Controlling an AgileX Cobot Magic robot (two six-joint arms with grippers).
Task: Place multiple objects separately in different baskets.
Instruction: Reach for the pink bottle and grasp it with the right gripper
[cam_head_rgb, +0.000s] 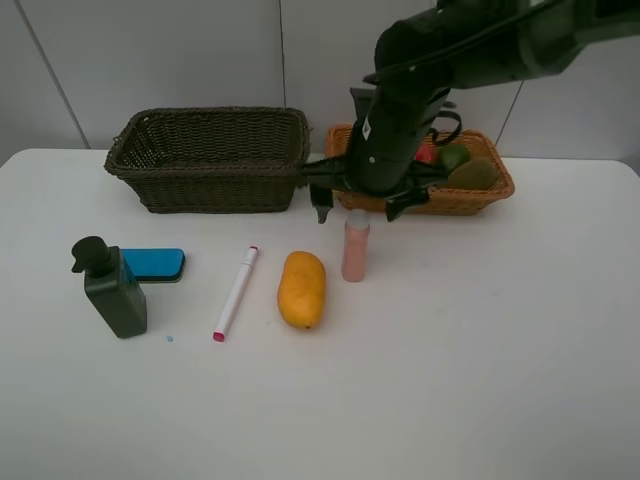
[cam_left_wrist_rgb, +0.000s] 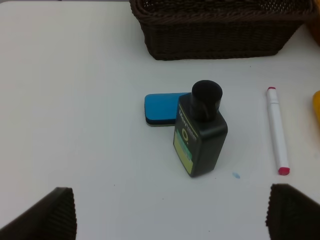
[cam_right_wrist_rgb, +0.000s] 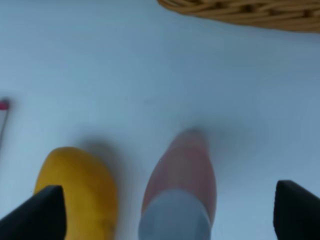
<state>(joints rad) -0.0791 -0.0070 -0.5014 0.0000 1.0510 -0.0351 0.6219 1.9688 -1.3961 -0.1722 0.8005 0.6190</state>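
My right gripper (cam_head_rgb: 357, 208) hangs open just above the upright pink small bottle (cam_head_rgb: 355, 247), its fingers straddling the cap. In the right wrist view that bottle (cam_right_wrist_rgb: 182, 175) sits between the open fingertips (cam_right_wrist_rgb: 40, 212), with the yellow-orange mango (cam_right_wrist_rgb: 75, 190) beside it. On the table lie the mango (cam_head_rgb: 302, 288), the white pink-tipped marker (cam_head_rgb: 236, 292), the blue eraser (cam_head_rgb: 153, 263) and the dark green pump bottle (cam_head_rgb: 112, 290). My left gripper (cam_left_wrist_rgb: 172, 215) is open above the table, short of the pump bottle (cam_left_wrist_rgb: 200, 130) and eraser (cam_left_wrist_rgb: 161, 108). The dark basket (cam_head_rgb: 205, 160) holds nothing that I can see.
The light tan basket (cam_head_rgb: 480, 195) at the back right holds a lime (cam_head_rgb: 455, 155), a kiwi (cam_head_rgb: 472, 175) and a red fruit (cam_head_rgb: 427, 152), partly hidden by my right arm. The left arm is outside the exterior high view. A small blue speck (cam_head_rgb: 169, 338) lies near the pump bottle.
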